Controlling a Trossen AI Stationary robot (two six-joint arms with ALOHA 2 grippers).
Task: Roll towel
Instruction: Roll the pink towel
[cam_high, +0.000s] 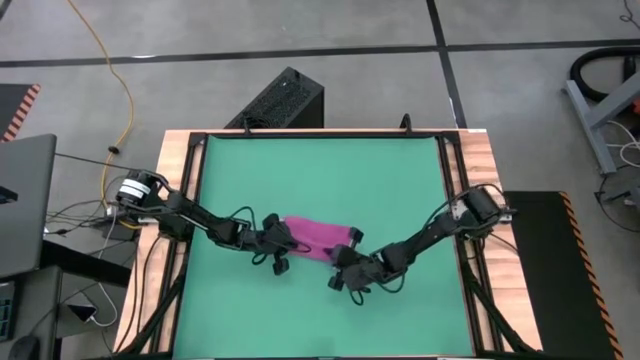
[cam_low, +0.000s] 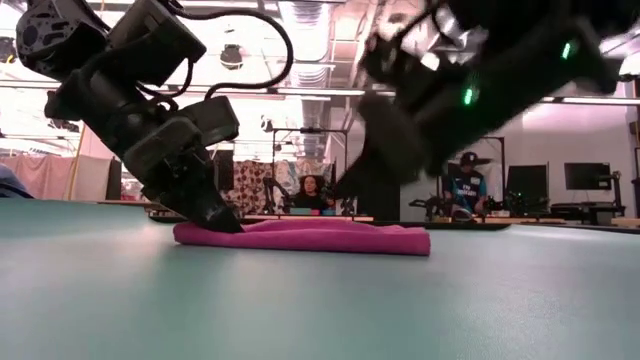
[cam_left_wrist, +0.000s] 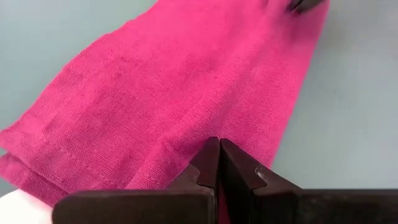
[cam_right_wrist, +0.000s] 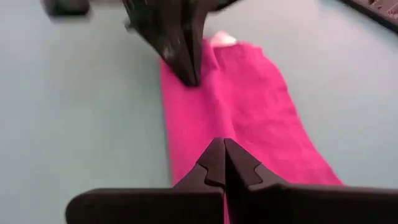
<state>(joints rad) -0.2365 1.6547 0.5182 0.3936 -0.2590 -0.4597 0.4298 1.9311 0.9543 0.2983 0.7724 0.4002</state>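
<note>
The magenta towel (cam_high: 320, 235) lies flat on the green mat as a folded strip running left to right; it also shows in the low view (cam_low: 310, 237). My left gripper (cam_high: 283, 243) is shut at the strip's left end (cam_left_wrist: 186, 93). My right gripper (cam_high: 345, 258) is shut over the strip's right end (cam_right_wrist: 249, 118). In the low view its tips (cam_low: 345, 190) stand a little above the cloth. The white tag (cam_right_wrist: 221, 38) shows at the far end in the right wrist view. My left gripper pinches the towel at its left end (cam_left_wrist: 186, 163) between its shut fingertips (cam_left_wrist: 219, 149), slanting down from the table's left. A crease runs up into the tips. The towel lies flat on the mat (cam_low: 215, 228); one layer or several, I cannot tell. My right gripper: I cannot tell whether it touches the towel.
The green mat (cam_high: 320, 160) has wooden rails on its left (cam_high: 175, 200) and right (cam_high: 480, 170) sides. A black box (cam_high: 285, 100) stands beyond the far edge. People sit in the room behind (cam_low: 312, 195).
</note>
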